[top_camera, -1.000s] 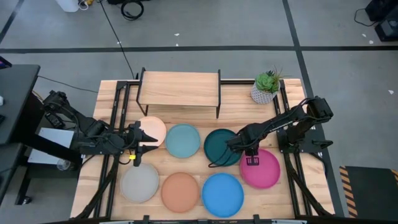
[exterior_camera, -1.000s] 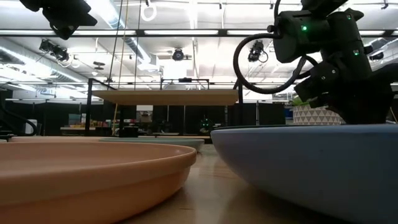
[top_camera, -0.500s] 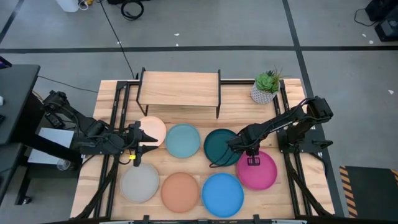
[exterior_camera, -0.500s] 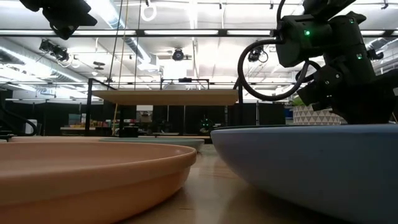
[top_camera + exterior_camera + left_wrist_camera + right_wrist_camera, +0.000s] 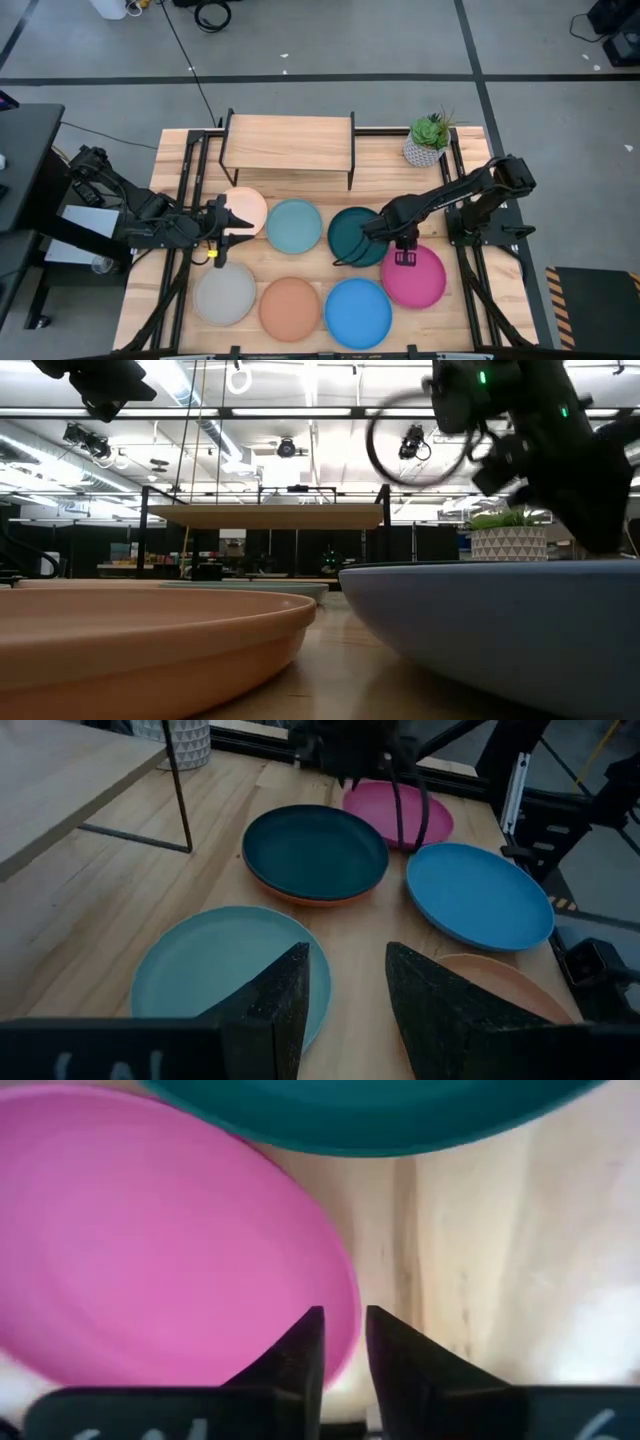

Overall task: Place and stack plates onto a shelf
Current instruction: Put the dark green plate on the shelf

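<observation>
- While right gripper hovers at magenta plate's rim beside dark teal plate, fingers narrowly apart, holding nothing.
- Left gripper over cream plate, open, empty.

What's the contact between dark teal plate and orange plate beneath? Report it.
Touching. Left wrist view: the dark teal plate sits stacked on the orange plate, only its rim showing beneath the teal edge.

The scene from above is evenly and brightly lit, with only faint, soft shadows cast. In the low view, long ceiling light strips are seen glaring across the upper frame, the near plates are rendered out of focus, and the arm at the upper right is smeared by motion blur.
</observation>
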Controlling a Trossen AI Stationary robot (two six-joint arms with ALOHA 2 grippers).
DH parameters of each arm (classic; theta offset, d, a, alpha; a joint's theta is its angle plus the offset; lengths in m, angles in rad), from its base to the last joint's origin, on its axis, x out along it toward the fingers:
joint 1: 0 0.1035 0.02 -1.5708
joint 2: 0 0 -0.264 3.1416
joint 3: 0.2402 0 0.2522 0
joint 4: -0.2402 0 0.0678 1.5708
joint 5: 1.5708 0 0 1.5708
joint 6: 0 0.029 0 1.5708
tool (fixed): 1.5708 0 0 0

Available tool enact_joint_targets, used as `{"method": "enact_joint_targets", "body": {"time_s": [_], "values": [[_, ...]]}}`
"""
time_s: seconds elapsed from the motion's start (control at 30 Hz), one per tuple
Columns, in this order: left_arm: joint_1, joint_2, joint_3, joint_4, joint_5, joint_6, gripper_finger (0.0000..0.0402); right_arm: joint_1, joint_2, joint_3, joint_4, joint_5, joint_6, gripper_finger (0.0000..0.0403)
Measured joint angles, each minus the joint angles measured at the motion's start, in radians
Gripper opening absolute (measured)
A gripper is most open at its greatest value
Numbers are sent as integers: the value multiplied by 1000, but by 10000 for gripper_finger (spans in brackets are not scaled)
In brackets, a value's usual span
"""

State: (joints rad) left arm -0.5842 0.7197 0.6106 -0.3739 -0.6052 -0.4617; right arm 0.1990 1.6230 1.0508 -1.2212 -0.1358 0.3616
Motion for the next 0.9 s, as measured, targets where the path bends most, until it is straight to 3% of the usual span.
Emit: {"method": "enact_joint_targets", "body": {"time_s": [0.1, 0.2, 0.43, 0.67, 0.9], "values": [[0, 0, 0, 3, -1, 53, 141, 7, 0, 93, -117, 43, 7, 115], [0, 0, 0, 8, -35, 101, 141, 18, -13, 181, -165, 154, 17, 138], [0, 42, 0, 10, -79, 133, 141, 30, -102, 213, -20, 395, -20, 157], [0, 126, 0, 76, -61, 129, 141, 18, -221, 72, 276, 415, 28, 155], [1, 151, 0, 118, -51, 145, 141, -77, -187, -67, 363, 367, 114, 161]]}}
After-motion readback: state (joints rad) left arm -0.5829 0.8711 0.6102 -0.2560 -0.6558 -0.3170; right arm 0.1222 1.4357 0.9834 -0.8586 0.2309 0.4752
